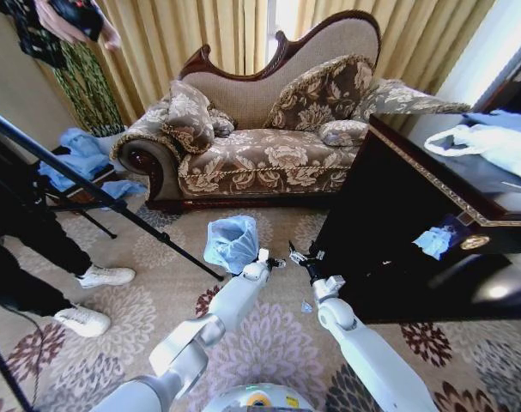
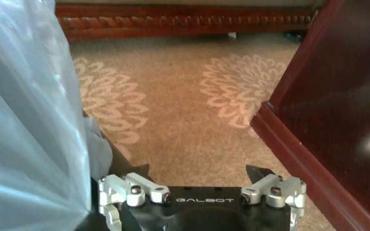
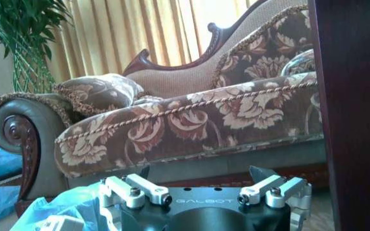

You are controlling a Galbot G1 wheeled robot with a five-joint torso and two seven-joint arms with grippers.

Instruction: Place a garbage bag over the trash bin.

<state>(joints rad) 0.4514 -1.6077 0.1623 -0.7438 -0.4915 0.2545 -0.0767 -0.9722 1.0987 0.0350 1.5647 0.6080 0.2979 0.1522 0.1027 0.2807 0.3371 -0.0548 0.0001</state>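
The light-blue garbage bag [image 1: 232, 243] stands bunched on the carpet in front of the sofa, draped over the trash bin, which is hidden beneath it. My left gripper [image 1: 267, 258] hangs just right of the bag, open, with nothing between its fingers. In the left wrist view the bag [image 2: 31, 125] rises close beside the left gripper [image 2: 198, 172]. My right gripper [image 1: 295, 254] is a little further right, next to the dark cabinet, also open and empty. The right wrist view has the right gripper [image 3: 201, 172] facing the sofa, with the bag [image 3: 75, 204] low beside it.
A dark wooden cabinet [image 1: 406, 215] stands close on the right, with a white bag [image 1: 492, 142] on top. The floral sofa [image 1: 260, 146] is behind. A tripod leg [image 1: 114, 206] and a person's shoes [image 1: 106, 276] are on the left. A small blue scrap [image 1: 305, 306] lies on the carpet.
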